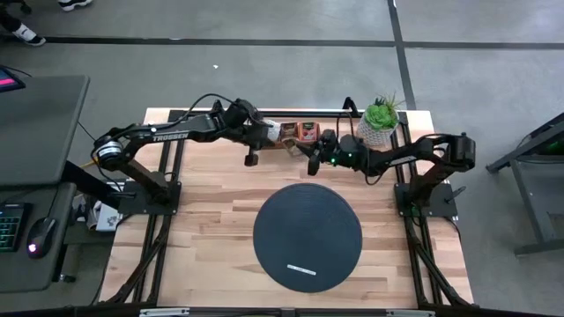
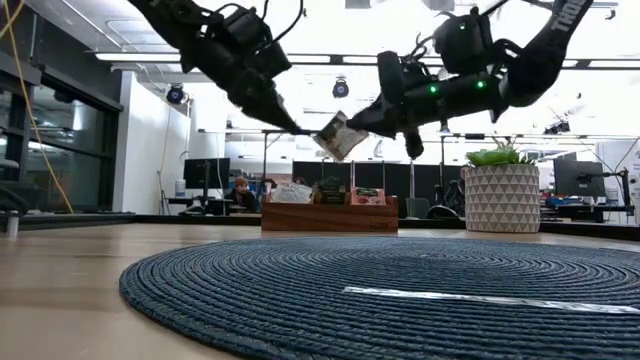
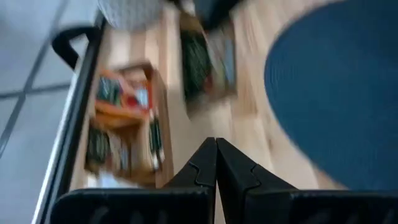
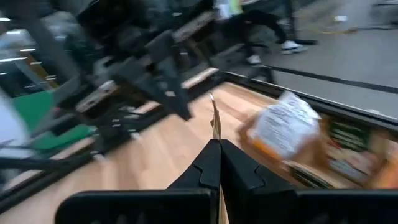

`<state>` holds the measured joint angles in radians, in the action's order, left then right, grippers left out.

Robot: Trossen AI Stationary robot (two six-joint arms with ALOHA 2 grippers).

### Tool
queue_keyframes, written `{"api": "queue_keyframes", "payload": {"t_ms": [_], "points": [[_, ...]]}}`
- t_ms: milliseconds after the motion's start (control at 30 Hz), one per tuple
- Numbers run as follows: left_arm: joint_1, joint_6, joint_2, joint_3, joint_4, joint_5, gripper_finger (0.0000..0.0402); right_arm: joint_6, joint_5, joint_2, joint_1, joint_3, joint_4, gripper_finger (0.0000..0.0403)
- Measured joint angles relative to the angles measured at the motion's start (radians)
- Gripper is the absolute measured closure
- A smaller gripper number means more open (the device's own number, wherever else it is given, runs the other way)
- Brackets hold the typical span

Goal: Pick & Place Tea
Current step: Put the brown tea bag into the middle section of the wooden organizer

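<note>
My right gripper (image 2: 352, 124) is shut on one tea sachet (image 2: 339, 135), high above the table and just in front of the wooden box (image 1: 295, 132) of tea sachets at the far edge. In the right wrist view the sachet (image 4: 214, 115) is edge-on. My left gripper (image 2: 298, 129) is shut with nothing in it. Its tip stands close to the sachet's left, a small gap between them. The left wrist view shows the shut left gripper (image 3: 216, 146) and the sachet (image 3: 208, 59) blurred beyond it. The dark round mat (image 1: 307, 236) lies near the front. My right gripper pinches the sachet's right edge (image 2: 349, 128) between its two fingers, which come nearly level from the table's right. The sachet sticks out past the fingertips (image 4: 216, 132). It is lifted clear of box and table and tilted, its free corner drooping toward the left.
A potted plant (image 1: 377, 119) stands at the far right beside the box. A thin white strip (image 1: 300, 269) lies on the mat's near part. Black frame rails run along the table's left and right sides. Bare wood lies between box and mat.
</note>
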<state>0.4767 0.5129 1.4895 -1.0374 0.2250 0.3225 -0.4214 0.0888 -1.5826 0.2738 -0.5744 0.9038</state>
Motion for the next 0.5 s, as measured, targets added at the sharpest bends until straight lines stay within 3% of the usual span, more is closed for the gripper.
{"api": "queue_keyframes", "payload": {"t_ms": [267,500], "points": [[0.002,-0.145,0.000,-0.001,-0.178,0.039,0.0401,0.037,-0.233,0.008,0.077,-0.025,0.066,0.0403],[0.002,-0.145,0.000,-0.055,-0.170,0.146,0.0401,0.057,-0.360,0.008,0.120,-0.034,0.067,0.0403]]}}
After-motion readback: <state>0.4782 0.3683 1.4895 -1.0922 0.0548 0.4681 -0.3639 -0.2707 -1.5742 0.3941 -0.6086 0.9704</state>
